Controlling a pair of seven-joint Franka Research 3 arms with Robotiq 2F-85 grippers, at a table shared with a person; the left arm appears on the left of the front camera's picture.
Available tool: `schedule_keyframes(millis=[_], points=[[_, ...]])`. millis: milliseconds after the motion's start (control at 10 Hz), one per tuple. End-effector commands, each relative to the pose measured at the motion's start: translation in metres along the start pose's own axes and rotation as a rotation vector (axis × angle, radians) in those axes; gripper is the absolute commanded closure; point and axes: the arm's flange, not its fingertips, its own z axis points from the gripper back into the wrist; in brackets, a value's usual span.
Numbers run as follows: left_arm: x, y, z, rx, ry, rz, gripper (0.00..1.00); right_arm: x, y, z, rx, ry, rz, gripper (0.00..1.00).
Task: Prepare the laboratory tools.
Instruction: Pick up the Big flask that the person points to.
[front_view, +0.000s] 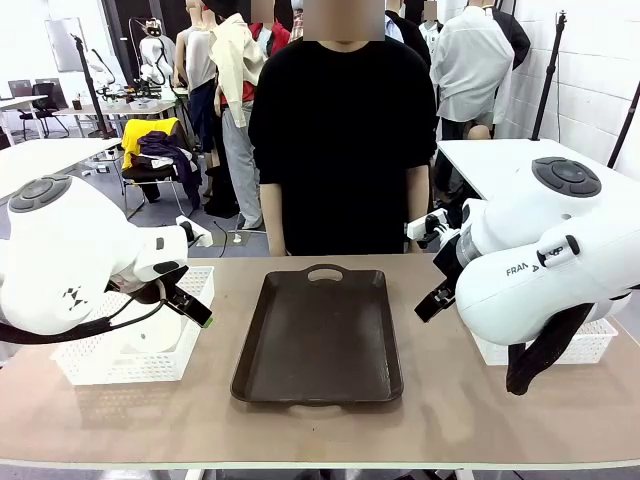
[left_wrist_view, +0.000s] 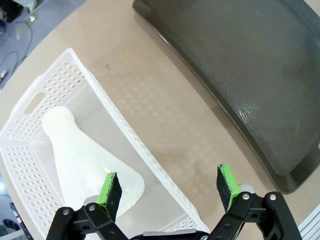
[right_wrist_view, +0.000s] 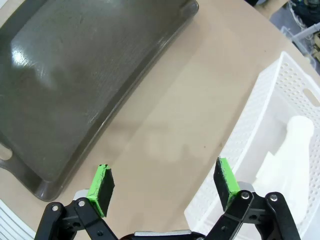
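Two translucent frosted-white conical flasks are counted, one in each of two white perforated plastic baskets, with one dark brown rectangular handled tray (front_view: 318, 340) set between them on the tan table (front_view: 450, 410). The left flask (left_wrist_view: 82, 157) is laid on its side in the left basket (left_wrist_view: 125, 130), long axis along the floor, neck pointed at the slotted end wall. The right flask (right_wrist_view: 292, 150), partly cut off, is seen in the right basket (right_wrist_view: 250, 125), neck likewise toward the slotted end. The left gripper (left_wrist_view: 167, 182) and right gripper (right_wrist_view: 163, 177) are held with fingers wide apart, gripping nothing.
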Motion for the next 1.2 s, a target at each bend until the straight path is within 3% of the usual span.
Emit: schedule_keyframes(millis=[0, 800, 1100], points=[[0.0, 0.001, 0.0, 0.0, -0.001, 0.002, 0.0, 0.0, 0.0, 0.0, 0.001, 0.0, -0.002, 0.0], [0.0, 0.0, 0.0, 0.0, 0.0, -0.001, 0.0, 0.0, 0.0, 0.0, 0.0, 0.0, 0.0, 0.0], [0.022, 0.029, 0.065, 0.005, -0.089, 0.087, 0.0, 0.018, -0.047, 0.033, 0.159, -0.008, -0.141, 0.0]])
